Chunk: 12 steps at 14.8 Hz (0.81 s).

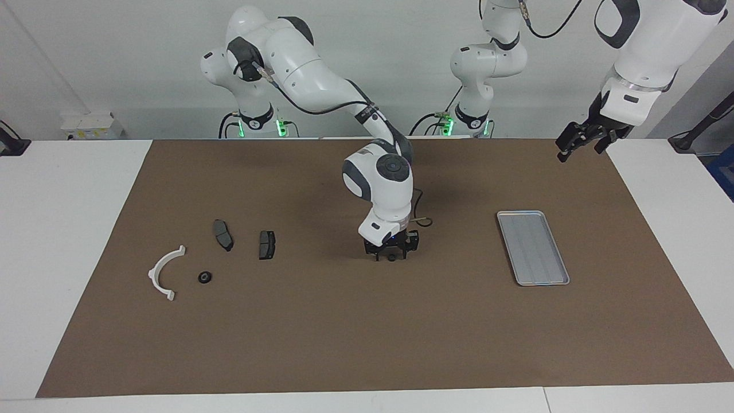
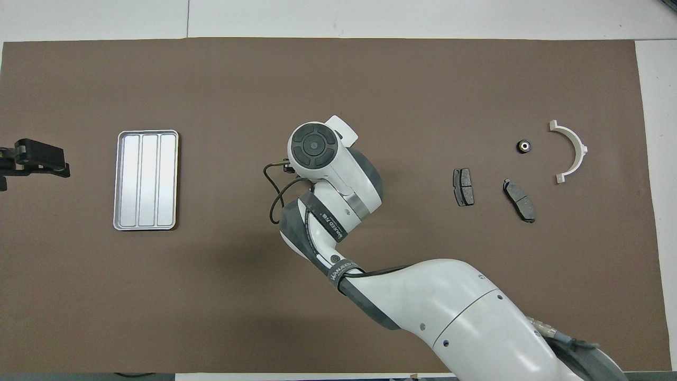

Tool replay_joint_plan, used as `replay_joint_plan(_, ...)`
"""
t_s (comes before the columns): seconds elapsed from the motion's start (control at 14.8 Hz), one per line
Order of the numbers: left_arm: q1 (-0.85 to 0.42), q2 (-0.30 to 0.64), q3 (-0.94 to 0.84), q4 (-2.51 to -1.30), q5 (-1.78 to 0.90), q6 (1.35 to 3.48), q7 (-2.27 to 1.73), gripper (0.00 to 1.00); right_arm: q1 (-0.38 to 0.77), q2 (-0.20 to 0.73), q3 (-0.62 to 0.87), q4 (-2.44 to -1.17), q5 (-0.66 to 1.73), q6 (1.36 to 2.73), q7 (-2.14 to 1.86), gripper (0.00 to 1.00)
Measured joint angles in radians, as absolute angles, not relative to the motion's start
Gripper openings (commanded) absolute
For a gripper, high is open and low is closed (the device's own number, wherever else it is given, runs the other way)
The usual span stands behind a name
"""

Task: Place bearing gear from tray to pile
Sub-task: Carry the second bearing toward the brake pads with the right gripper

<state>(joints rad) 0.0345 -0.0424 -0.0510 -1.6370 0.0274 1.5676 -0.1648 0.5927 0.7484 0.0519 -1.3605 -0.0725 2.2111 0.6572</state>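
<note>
Facing view counts one tray [image 1: 533, 248], bare; two dark pads [image 1: 223, 234], one white bracket [image 1: 164, 272] and one small dark gear [image 1: 205, 277] in the pile; a second small dark part [image 1: 391, 258] sits on the table under the right tool [image 1: 391, 256], fingers around it, grip unclear; overhead, the arm hides both; left tool [image 1: 582, 143] spread, waiting.

The flat silver-grey ribbed metal tray [image 1: 533, 248] has a dull brushed sheen. A matt brown paper-like mat [image 1: 367, 332] covers the smooth white counter [image 1: 63, 229]. The white semicircular plastic bracket [image 1: 162, 273] looks smooth; the two dark grey pad-like pieces [image 1: 222, 234] look matt and rough. Both arms wear glossy white plastic shells [image 1: 321, 74].
</note>
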Motion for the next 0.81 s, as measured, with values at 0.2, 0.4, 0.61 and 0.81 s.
replay_joint_plan(0.2,0.035,-0.042,-0.051,-1.638,0.027,1.567,-0.165,1.0,0.593,0.747,0.051,-1.356,-0.091,2.208,0.657,0.0)
replay_joint_plan(0.4,0.035,-0.042,-0.051,-1.638,0.027,1.566,-0.165,1.0,0.595,0.746,0.049,-1.342,-0.093,2.16,0.657,0.0)
replay_joint_plan(0.61,0.035,-0.042,-0.051,-1.638,0.027,1.566,-0.165,1.0,0.543,0.726,0.041,-1.259,-0.095,2.027,0.591,0.0)
replay_joint_plan(0.81,0.035,-0.042,-0.051,-1.638,0.027,1.566,-0.165,1.0,0.424,0.653,0.042,-1.196,-0.095,1.922,0.441,0.0)
